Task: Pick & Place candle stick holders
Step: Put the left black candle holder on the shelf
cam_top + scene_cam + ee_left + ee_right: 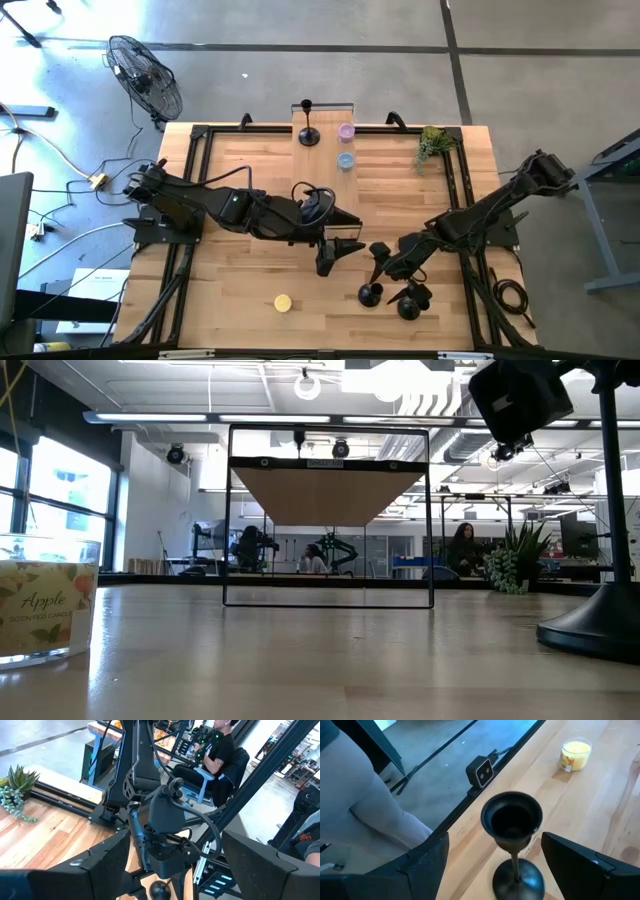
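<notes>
Two black candle stick holders stand on their round bases at the near right of the table, one (371, 294) beside the other (410, 306). A third (308, 128) stands on a raised shelf at the far edge. My right gripper (493, 845) is open, with a finger on either side of one holder's cup (511, 817), apart from it; the stem and base (518, 881) show below. My left gripper (338, 254) is open at the table's middle, raised and pointing at the right arm, with nothing between its fingers.
A yellow candle jar (283, 302) sits near the front edge. A purple candle (346, 131) and a blue candle (346, 160) sit at the far middle, a small plant (432, 145) at the far right. A black frame rail (200, 190) runs along the table's sides.
</notes>
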Controlling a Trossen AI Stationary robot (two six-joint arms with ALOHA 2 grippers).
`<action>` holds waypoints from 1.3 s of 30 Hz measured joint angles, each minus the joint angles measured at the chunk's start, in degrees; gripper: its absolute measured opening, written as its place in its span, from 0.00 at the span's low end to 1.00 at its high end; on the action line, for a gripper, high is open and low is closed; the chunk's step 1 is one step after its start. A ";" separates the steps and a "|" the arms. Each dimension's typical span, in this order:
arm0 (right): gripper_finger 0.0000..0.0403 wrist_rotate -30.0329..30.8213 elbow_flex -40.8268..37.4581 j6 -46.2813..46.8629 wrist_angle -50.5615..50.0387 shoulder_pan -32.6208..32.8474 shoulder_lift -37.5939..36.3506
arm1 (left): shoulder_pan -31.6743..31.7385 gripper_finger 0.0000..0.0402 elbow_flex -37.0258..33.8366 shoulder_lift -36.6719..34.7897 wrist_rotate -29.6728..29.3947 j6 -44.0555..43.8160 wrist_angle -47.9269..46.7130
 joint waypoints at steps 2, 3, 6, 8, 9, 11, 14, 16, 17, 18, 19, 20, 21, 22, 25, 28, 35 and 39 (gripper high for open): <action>0.77 -0.11 0.79 -0.34 -0.08 -0.11 0.48 | 0.00 0.77 0.00 0.00 0.01 0.00 -0.26; 0.77 -0.18 1.13 -0.41 -0.21 -0.20 0.75 | 0.00 0.77 0.00 0.00 0.03 0.00 -0.27; 0.77 -0.73 2.53 -0.50 -1.26 -0.80 1.93 | 0.00 0.77 0.00 0.00 0.03 0.00 -0.24; 0.77 -1.56 3.26 -0.52 -2.14 -1.16 2.86 | 0.00 0.77 0.00 0.00 0.03 -0.02 -0.24; 0.77 -1.87 3.57 -0.52 -2.21 -1.26 3.37 | 0.00 0.77 0.00 0.00 0.03 -0.02 -0.24; 0.77 -2.60 3.77 -0.34 -2.40 -1.37 4.12 | 0.00 0.77 0.00 0.00 0.06 -0.02 -0.24; 0.77 -2.86 4.11 -0.08 -2.46 -1.54 4.83 | 0.00 0.77 0.00 0.00 0.12 -0.02 -0.26; 0.75 -2.85 4.11 -0.25 -2.26 -1.54 4.80 | 0.00 0.77 0.00 0.00 0.75 -0.04 -0.23; 0.74 -2.82 4.11 -0.42 -1.86 -1.54 4.80 | 0.00 0.77 0.00 0.00 1.25 -0.04 -0.22; 0.73 -2.80 4.11 -0.53 -1.69 -1.56 4.80 | 0.00 0.77 0.00 0.00 1.43 -0.05 -0.24; 0.71 -2.85 4.11 -0.79 -1.67 -1.58 4.80 | 0.00 0.77 0.00 0.00 1.44 -0.07 -0.25; 0.70 -2.86 4.11 -0.89 -1.52 -1.58 4.80 | 0.00 0.77 0.00 0.00 1.53 -0.07 -0.24; 0.68 -2.84 4.11 -0.93 -1.40 -1.60 4.80 | 0.00 0.77 0.00 0.00 1.52 -0.07 -0.24; 0.66 -2.84 4.11 -0.99 -1.38 -1.60 4.80 | 0.00 0.77 0.01 0.00 1.53 -0.07 -0.24; 0.59 -2.85 4.11 -1.32 -1.36 -1.65 4.80 | 0.00 0.77 0.02 0.00 1.52 -0.07 -0.24; 0.51 -2.86 4.11 -1.44 -1.35 -1.65 4.80 | 0.00 0.77 0.04 0.00 1.52 -0.04 -0.24; 0.28 -2.88 4.11 -2.49 -1.29 -1.66 4.80 | 0.00 0.77 0.04 0.00 1.52 -0.04 -0.24; 0.23 -3.29 4.11 -2.92 -0.91 -1.65 4.78 | 0.00 0.77 0.04 0.00 1.62 -0.04 -0.24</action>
